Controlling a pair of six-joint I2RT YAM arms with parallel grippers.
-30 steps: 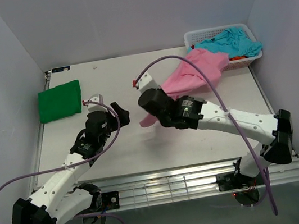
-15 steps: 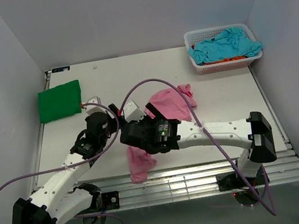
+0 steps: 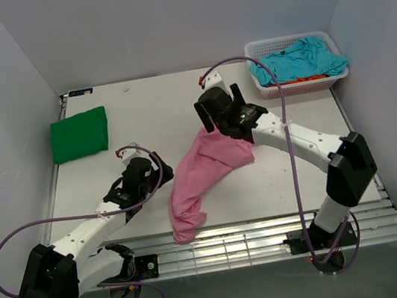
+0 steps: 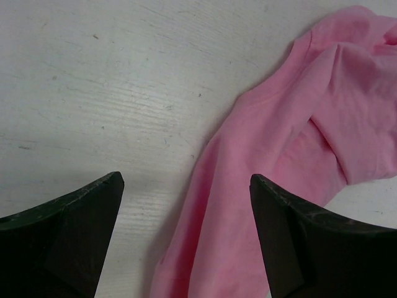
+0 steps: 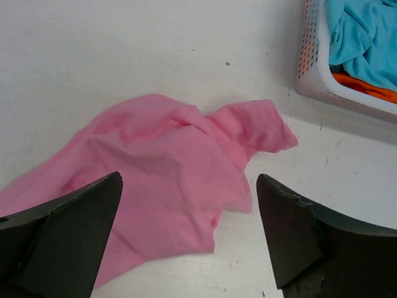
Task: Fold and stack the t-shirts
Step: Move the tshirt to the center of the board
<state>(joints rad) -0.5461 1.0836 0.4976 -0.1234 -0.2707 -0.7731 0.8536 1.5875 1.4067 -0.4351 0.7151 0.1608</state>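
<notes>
No legible text, label, brand, number or sign on anything.

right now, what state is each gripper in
Left gripper: open, empty, over the edge of the crumpled pink cloth t-shirt.
Right gripper: open, empty, above that t-shirt.
</notes>
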